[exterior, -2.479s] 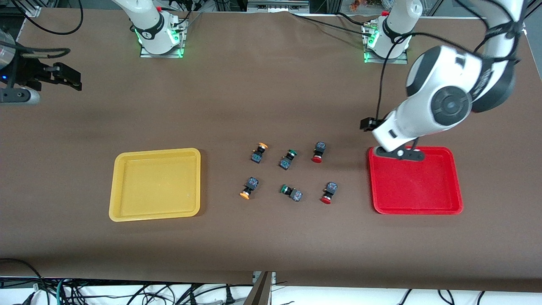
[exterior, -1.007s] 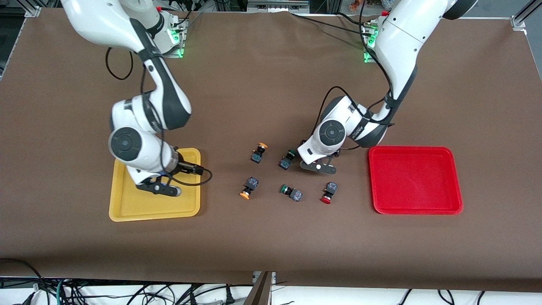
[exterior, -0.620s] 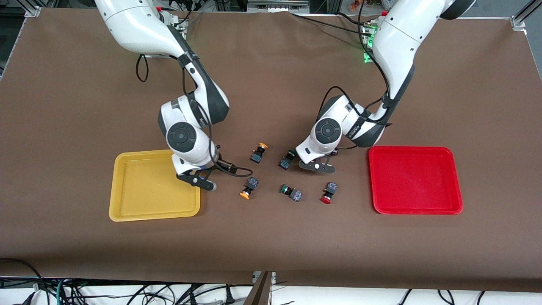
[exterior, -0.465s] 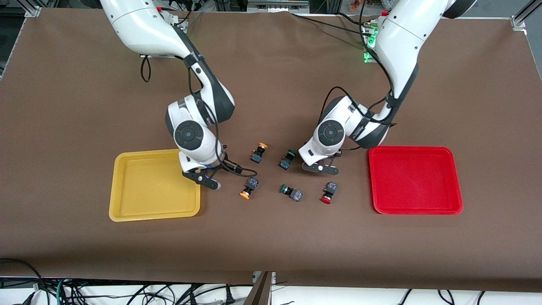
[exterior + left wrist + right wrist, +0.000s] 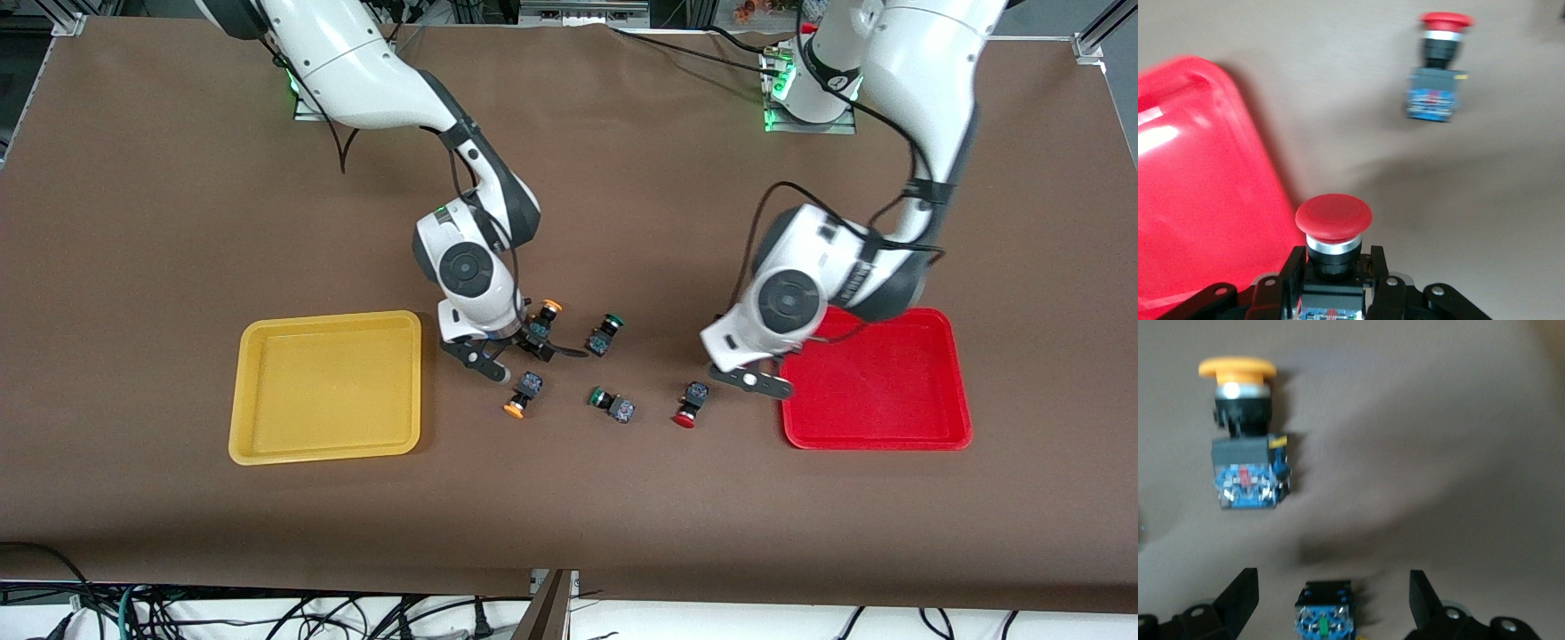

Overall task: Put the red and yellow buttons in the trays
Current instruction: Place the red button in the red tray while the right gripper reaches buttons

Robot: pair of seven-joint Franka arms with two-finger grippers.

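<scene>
Nearest us, the near yellow button (image 5: 516, 407) and near red button (image 5: 685, 416) lie on the bench (image 5: 569, 498). We judge these switches light and rigid, best gripped by their blocky bodies. The left tool (image 5: 751, 380), now at the red tray (image 5: 876, 437), clamps the held red button (image 5: 1333, 220), lifted since a second ago. The open right tool (image 5: 1331, 583) has left the yellow tray (image 5: 324, 453) and now straddles the far yellow button (image 5: 549, 308).

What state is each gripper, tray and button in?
Left gripper: shut on a red button
Right gripper: open around the farther yellow button
Red tray: holds no button
Yellow tray: holds no button
Other red button: lying on the table
Nearer yellow button: lying on the table
Green buttons: on table
</scene>
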